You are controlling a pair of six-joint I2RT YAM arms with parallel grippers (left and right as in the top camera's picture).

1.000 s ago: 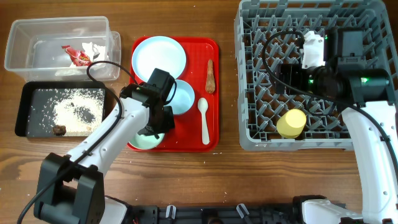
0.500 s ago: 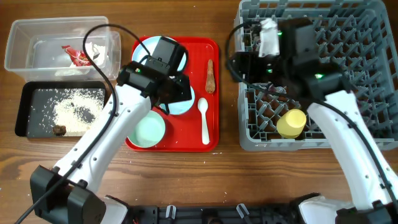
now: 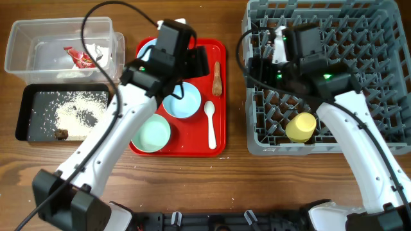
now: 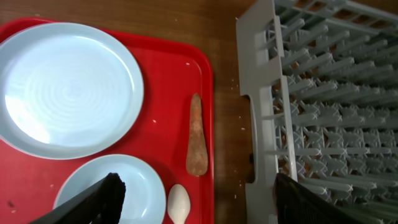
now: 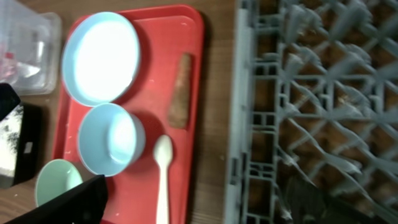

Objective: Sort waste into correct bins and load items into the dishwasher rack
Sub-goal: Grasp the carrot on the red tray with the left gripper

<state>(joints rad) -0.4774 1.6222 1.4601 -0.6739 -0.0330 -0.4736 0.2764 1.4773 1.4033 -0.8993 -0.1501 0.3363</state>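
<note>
- Broadly, the dishwasher rack (image 3: 334, 147) fills the right of the overhead frame. It looks rigid and heavy, a destination rather than something to lift, and its upright pegs should hold dishes on edge. The right gripper (image 5: 193, 193) hovers over its left wall, fingers spread wide and empty.
- The red tray (image 3: 220, 128) lies at frame centre. The left gripper (image 4: 198, 193) hangs above its upper half, spread wide with nothing between the fingers.
- The clear tub (image 3: 19, 64), upper left, holds the wrapper (image 3: 80, 59). The black tray (image 3: 26, 115) just below holds rice (image 3: 77, 114) and a dark lump (image 3: 61, 134).
- The light blue plate (image 4: 68, 96) lies flat at the tray's upper left. It is probably stiff, smooth and slippery, so a pinch on the rim seems the only hold.
- The light blue bowl (image 3: 181, 102) sits just below the plate. One finger inside the wall and one outside should hold it.
- The pale green bowl (image 3: 154, 135), at the tray's lower left, would take the same rim grip.
- The yellow cup (image 3: 300, 127) is already among the pegs, lower left of the rack.
- The white spoon (image 3: 210, 122) lies right of the blue bowl. It is light, thin and low, so the fingers should close across the handle.
- The brown food piece (image 4: 196, 146) lies lengthwise at the tray's upper right. It is likely soft or crumbly and wants a gentle grip across its middle.
</note>
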